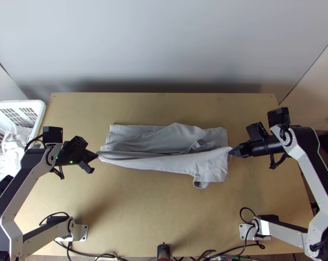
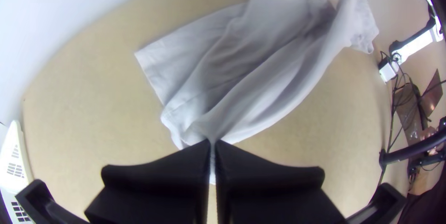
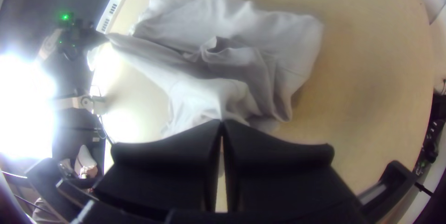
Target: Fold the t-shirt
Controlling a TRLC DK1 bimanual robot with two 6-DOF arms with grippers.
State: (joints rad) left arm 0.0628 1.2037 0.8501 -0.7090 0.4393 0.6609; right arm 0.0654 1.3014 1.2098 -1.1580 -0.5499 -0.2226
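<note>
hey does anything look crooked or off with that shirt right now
Yes, the t-shirt looks uneven: near the right gripper, a loose flap droops on the near side, its end curled, and the cloth behind is rumpled.

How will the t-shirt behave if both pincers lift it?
The t-shirt will likely hang floppy, as it bows in soft folds between the left pincer and the right pincer. Its small creases suggest thin, light fabric. The curled flap towards the right pincer may swing, since neither pincer holds it.
</note>
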